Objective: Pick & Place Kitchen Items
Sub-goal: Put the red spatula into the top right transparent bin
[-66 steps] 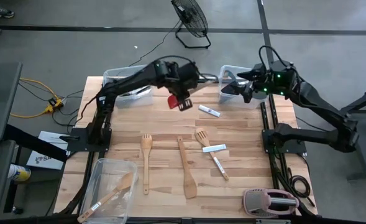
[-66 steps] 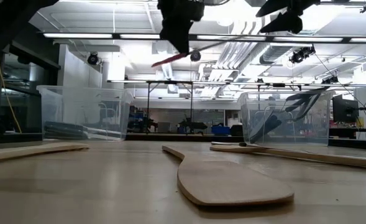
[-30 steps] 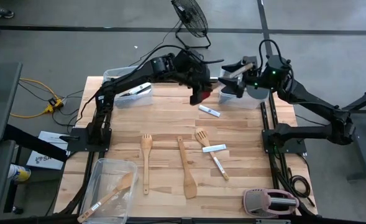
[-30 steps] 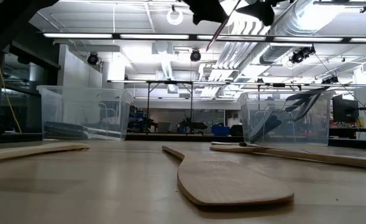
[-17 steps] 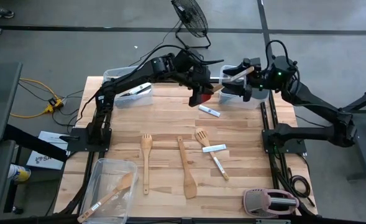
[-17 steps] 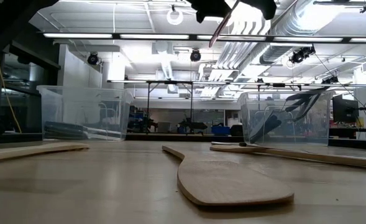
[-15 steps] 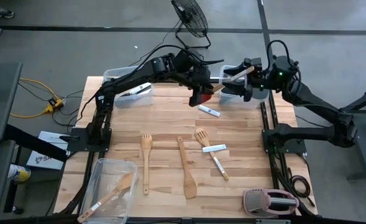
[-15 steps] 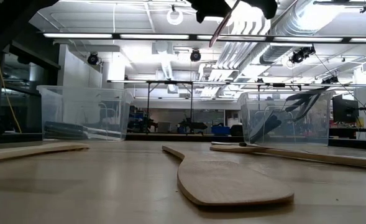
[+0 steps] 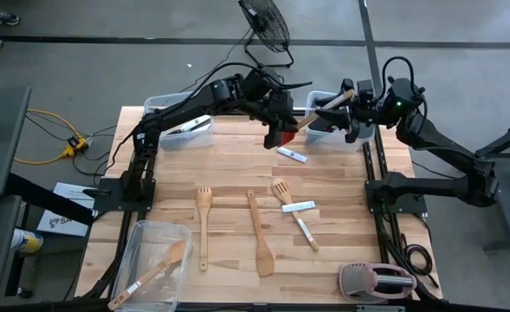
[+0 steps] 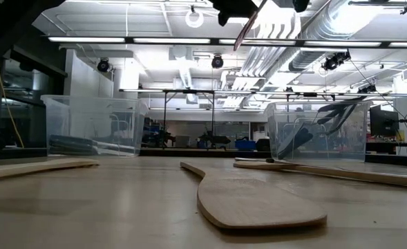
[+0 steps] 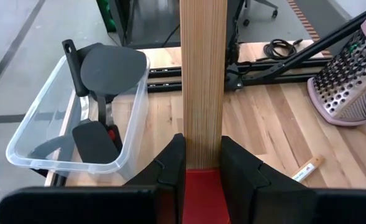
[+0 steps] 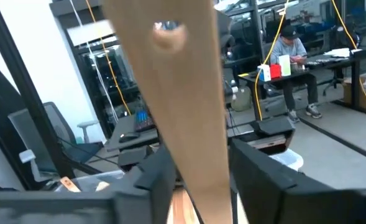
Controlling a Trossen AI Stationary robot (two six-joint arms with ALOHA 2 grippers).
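A red spatula (image 9: pixel 278 136) with a light wooden handle (image 9: pixel 324 106) hangs in the air over the table's far edge, beside the far right clear bin (image 9: pixel 317 132). My left gripper (image 9: pixel 282 130) is shut on it where the red head meets the handle. My right gripper (image 9: pixel 348 102) is closing on the handle's free end. In the low view the spatula (image 10: pixel 248 24) slants up between both grippers at the top. Wooden turners (image 9: pixel 203 227), a wooden spatula (image 9: pixel 259 236) and small white labelled strips lie flat on the table. My left gripper pinches the spatula between its two fingers (image 11: pixel 170 165) at the handle's lower end (image 11: pixel 201 146), just above the red head (image 11: pixel 201 186). The fingers lie along the handle. The spatula is lifted clear of the table. My right gripper has the wooden handle between its two fingers (image 12: pixel 161 177), a little below the free end with its hanging hole (image 12: pixel 167 34). Both fingers are closing on the handle's edges (image 12: pixel 198 149). The spatula spans slanted between the two grippers, clear of the table.
The far left bin (image 9: pixel 178 121) and far right bin (image 11: pixel 77 124) hold dark spatulas. A near left bin (image 9: pixel 155 260) holds a wooden spoon. A pink-and-grey box grater (image 9: pixel 376 282) stands at the near right corner. A small white labelled strip lies under the spatula.
My right gripper has risen and is closing on the wooden handle near its free end. My left gripper and the red spatula have risen and moved sideways in the air.
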